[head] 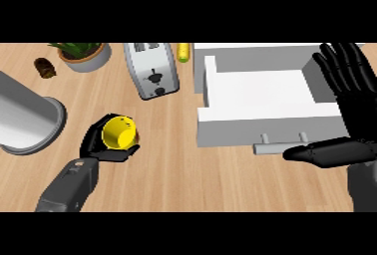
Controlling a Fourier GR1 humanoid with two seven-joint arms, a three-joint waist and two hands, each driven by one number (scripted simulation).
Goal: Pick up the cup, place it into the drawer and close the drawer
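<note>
A yellow cup (117,132) lies tilted in my left hand (103,147), whose fingers and thumb curl round it at the lower left of the wooden counter. The white drawer (258,87) stands open at the right, its inside bare, with a grey handle (274,147) on its front. My right hand (346,99) is open at the right edge, fingers straight over the drawer's right wall, thumb (324,152) stretched across the right part of the handle.
A silver toaster (152,69) stands behind the cup. A potted plant (83,54) and a brown object (45,67) sit at the back left. A large grey metal pot (26,119) fills the left edge. A yellow-green item (183,52) lies beside the toaster.
</note>
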